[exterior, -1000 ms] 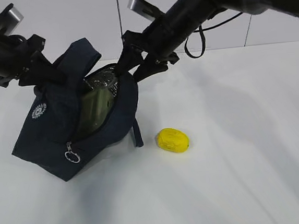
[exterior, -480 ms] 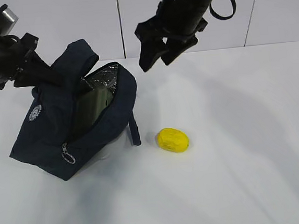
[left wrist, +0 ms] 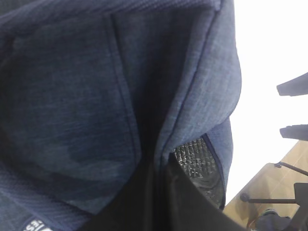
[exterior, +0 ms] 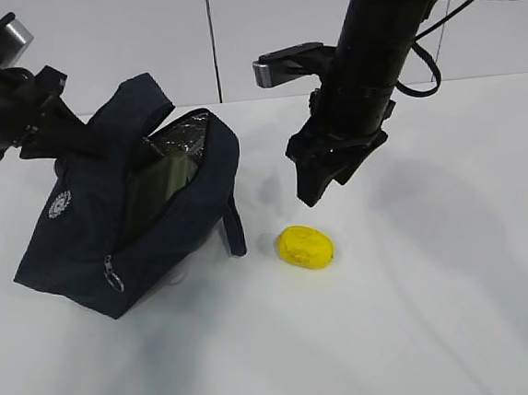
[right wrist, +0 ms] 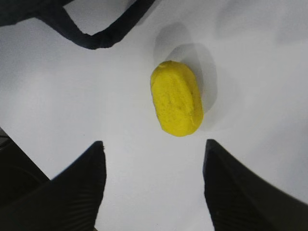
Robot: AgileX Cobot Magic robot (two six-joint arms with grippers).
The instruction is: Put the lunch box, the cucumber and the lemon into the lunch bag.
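Note:
The navy lunch bag (exterior: pixel 92 240) stands tilted at the left, its top open and its silver lining showing. The lunch box's sage-green lid (exterior: pixel 164 183) shows inside it. My left gripper (exterior: pixel 72 133) is shut on the bag's upper fabric edge and holds it up; in the left wrist view my left gripper (left wrist: pixel 161 166) pinches the bag's blue cloth (left wrist: pixel 72 106). The yellow lemon (exterior: pixel 306 246) lies on the table right of the bag. My right gripper (exterior: pixel 323 185) hangs open and empty just above and behind the lemon. In the right wrist view my right gripper (right wrist: pixel 153 143) frames the lemon (right wrist: pixel 176 98). The cucumber is not visible.
A loose bag strap (exterior: pixel 234 226) hangs down between the bag and the lemon and shows in the right wrist view (right wrist: pixel 96 38). The white table (exterior: pixel 438 284) runs to a white wall (exterior: pixel 231 34) behind.
My right arm has left the bag's opening and moved right and down to above the lemon. The bag has settled slightly; the left gripper keeps its hold.

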